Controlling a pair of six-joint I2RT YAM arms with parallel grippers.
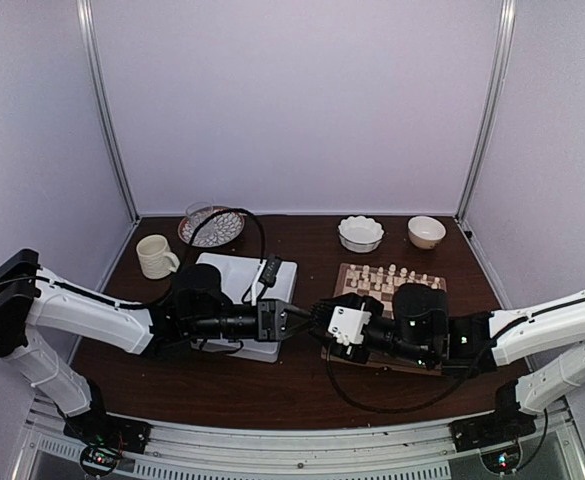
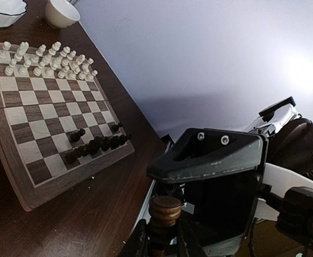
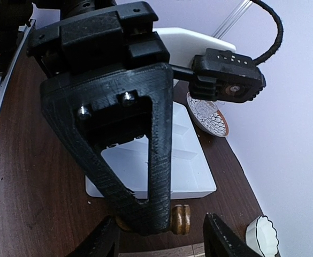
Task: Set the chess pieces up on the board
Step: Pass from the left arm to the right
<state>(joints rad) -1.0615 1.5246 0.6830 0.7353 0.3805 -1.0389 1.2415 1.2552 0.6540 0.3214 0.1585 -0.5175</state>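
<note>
The board (image 2: 38, 128) carries cream chessmen (image 2: 44, 59) at 12 o'clock, dark chess pieces (image 2: 94, 145) at 6. The left gripper (image 2: 163, 239) grips one piece (image 2: 164, 210); the right gripper (image 3: 161, 236) stands spread around it

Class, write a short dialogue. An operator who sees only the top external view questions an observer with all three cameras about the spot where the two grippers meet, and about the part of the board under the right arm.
Operator: Is a piece held where the grippers meet?
Observer: Yes. The left wrist view shows the left gripper gripping a dark brown chess piece.
Operator: Is the right gripper shut on it too?
Observer: No. In the right wrist view the right gripper is open, with a finger on either side of the piece.
Operator: Any dark men on the board?
Observer: Yes. A row of dark pieces stands along the board edge opposite the pale pieces.
</note>
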